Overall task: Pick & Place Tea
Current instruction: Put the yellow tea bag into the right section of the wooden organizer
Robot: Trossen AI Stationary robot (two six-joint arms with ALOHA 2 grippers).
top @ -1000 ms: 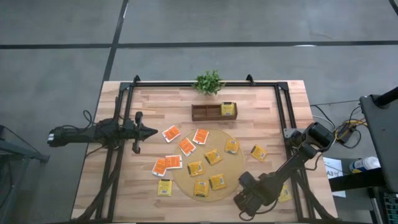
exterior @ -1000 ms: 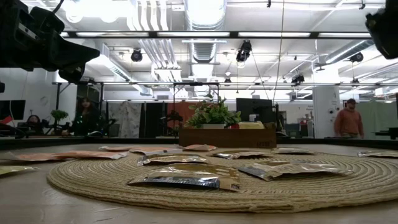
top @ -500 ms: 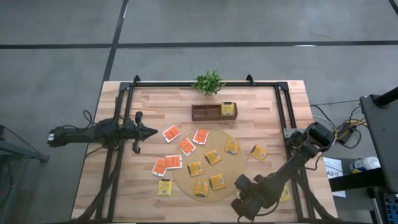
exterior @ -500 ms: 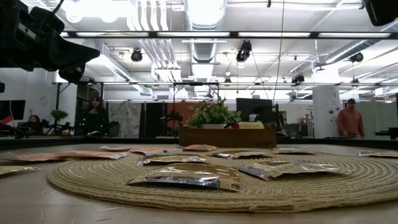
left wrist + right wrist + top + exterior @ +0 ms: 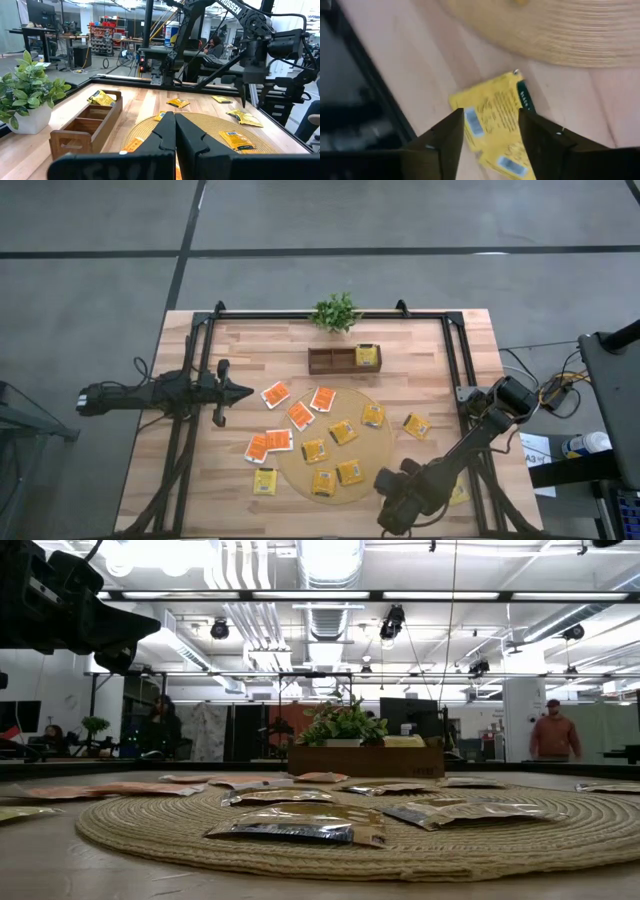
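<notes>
Right tool (image 5: 487,137) fingers apart, poised over yellow tea packet (image 5: 497,120) on bare tabletop (image 5: 440,380) at near right, just beside round mat (image 5: 375,445): pre-grasp straddle. Left tool (image 5: 243,391) fingers together, parked over left tabletop. One packet already in wooden tray (image 5: 345,360), far centre

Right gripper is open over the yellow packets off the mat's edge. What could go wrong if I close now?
1. The right gripper hangs with open jaws over two overlapping yellow packets; closing may lift both, or only pinch a corner.
2. The packets lie flat on the table, so the fingers may scrape the wood and slide them away.
3. They lie near the dark frame rail at the table's edge; a nudge could push one against or under it.
</notes>
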